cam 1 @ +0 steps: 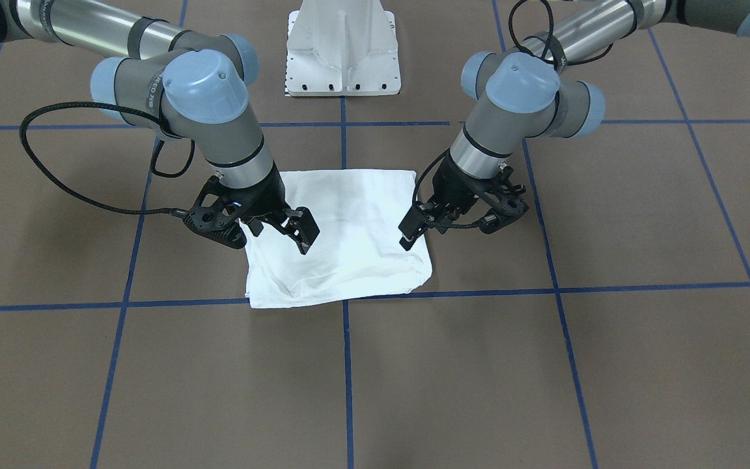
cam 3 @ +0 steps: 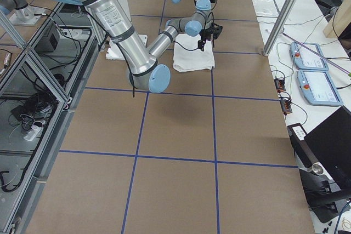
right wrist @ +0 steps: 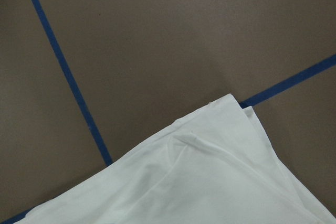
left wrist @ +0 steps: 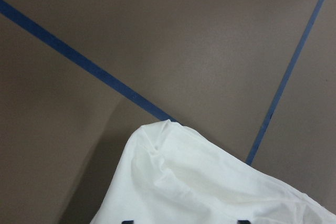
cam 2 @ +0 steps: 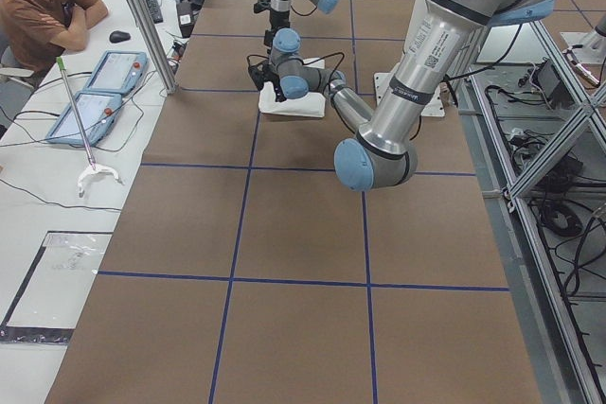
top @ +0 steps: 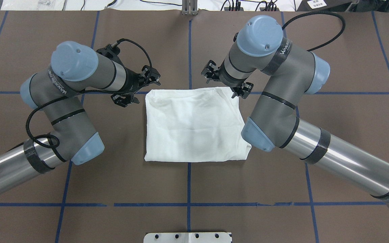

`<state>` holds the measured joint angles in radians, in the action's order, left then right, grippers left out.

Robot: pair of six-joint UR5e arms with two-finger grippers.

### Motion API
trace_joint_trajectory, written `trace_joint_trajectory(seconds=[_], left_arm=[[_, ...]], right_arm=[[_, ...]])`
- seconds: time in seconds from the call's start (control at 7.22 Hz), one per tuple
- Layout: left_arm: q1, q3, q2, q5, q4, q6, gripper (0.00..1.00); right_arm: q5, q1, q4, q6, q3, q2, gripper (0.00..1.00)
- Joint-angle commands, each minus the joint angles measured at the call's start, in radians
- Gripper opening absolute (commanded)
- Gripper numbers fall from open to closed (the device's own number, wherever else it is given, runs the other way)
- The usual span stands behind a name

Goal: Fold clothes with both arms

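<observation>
Though folded square, soft white shirt [top: 194, 125], rumpled

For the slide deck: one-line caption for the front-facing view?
Left pincer and right pincer, both open, poised over the folded white shirt on the brown table.

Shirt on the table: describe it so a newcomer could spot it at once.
Find the brown table gridded with blue tape, then the white pedestal base. Just in front, between the left claw and right claw, lies a white shirt folded into a rough rectangle, the only cloth on the table.
</observation>
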<state>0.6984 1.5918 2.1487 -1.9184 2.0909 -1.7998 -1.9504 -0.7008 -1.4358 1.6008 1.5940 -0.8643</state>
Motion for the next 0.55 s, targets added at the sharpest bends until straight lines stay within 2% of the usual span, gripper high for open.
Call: trace_joint_trajectory(seconds=[0.0, 0.28, 0.42], left_arm=[[0.062, -0.001, -0.010, -0.037, -0.014, 0.125, 1.00], [0.188, 0.007, -0.076, -0.115, -0.015, 0.389, 1.00], [0.244, 0.007, -0.111, -0.117, -0.014, 0.537, 1.00]], right_arm=[[-0.008, -0.055, -0.014, -0.141, 0.001, -0.008, 1.00], [-0.031, -0.190, -0.017, -0.407, 0.000, -0.095, 1.00], [-0.045, -0.259, -0.017, -0.538, -0.003, -0.142, 1.00]])
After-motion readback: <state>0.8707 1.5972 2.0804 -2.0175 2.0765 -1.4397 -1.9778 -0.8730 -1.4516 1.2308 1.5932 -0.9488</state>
